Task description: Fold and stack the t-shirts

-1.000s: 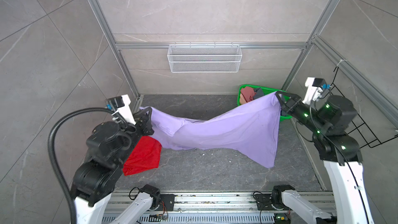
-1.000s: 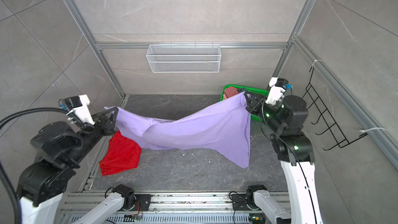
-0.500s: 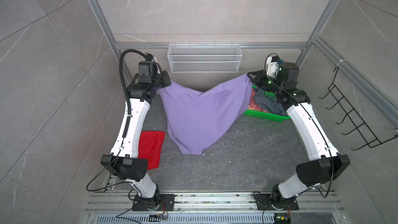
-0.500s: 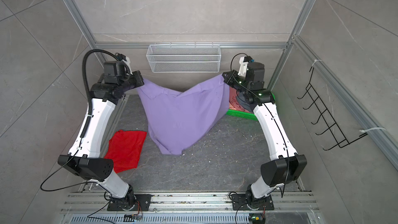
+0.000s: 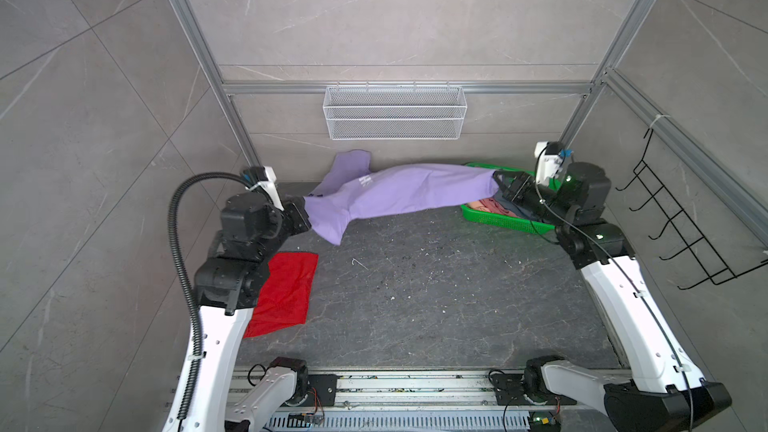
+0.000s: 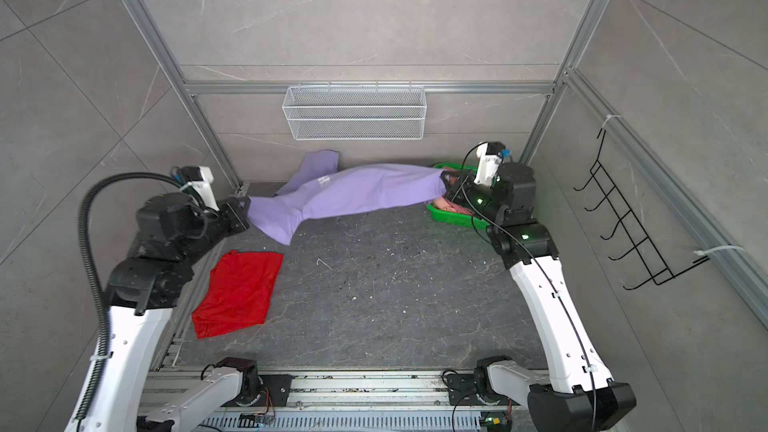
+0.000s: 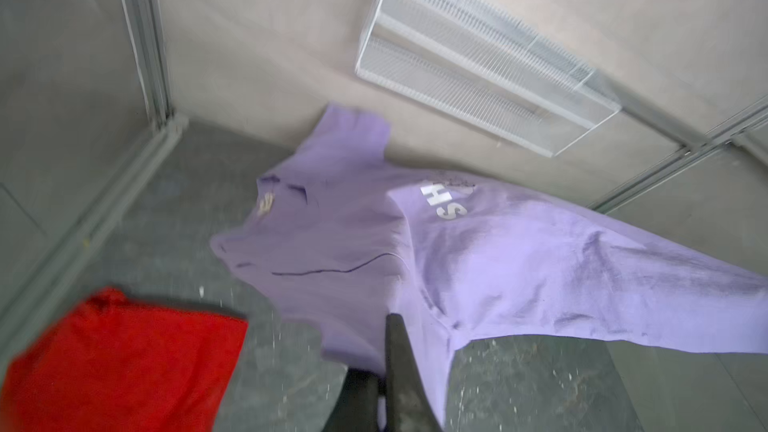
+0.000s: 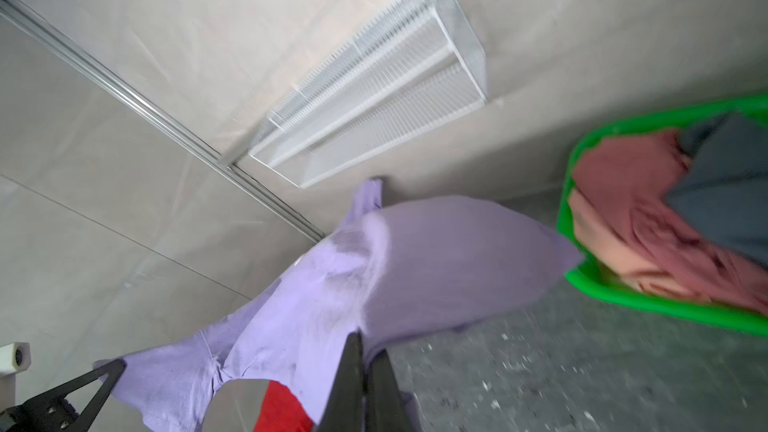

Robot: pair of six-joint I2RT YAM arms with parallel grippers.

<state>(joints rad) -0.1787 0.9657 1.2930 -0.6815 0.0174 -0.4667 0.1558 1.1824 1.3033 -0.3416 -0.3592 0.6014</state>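
In both top views you hold the lavender t-shirt (image 5: pixel 407 195) stretched between the two arms, high over the back of the table (image 5: pixel 436 292). The left gripper (image 5: pixel 305 211) is closed on its left end. The right gripper (image 5: pixel 496 180) is closed on its right end, high above the green basket (image 5: pixel 505 222). The long axis of the shirt goes from side to side, a little oblique: the left end is nearer to the arm bases, the right end nearer to the back wall. One sleeve (image 5: pixel 351 160) points up against this wall. The red t-shirt (image 5: pixel 286 292) lies folded at the front left, apart from it.

In the left wrist view the fingers (image 7: pixel 401 371) pinch the cloth, and a part of it hangs down beside them. The collar (image 7: pixel 282 193) lies toward the left back corner and the white print (image 7: pixel 446 201) faces up, so I judge the hem is at the right side.

In the right wrist view the fingers (image 8: pixel 353 380) are shut on a bunched edge. The pink t-shirt (image 8: pixel 631 201) and other ones wait in the basket.

I judge the step is to spread this shirt flat before the first fold. The next move asks you to bring both ends toward the middle of the table, away from basket and wall, with equal tension, and to lower them so the sleeve and the hanging part open flat.
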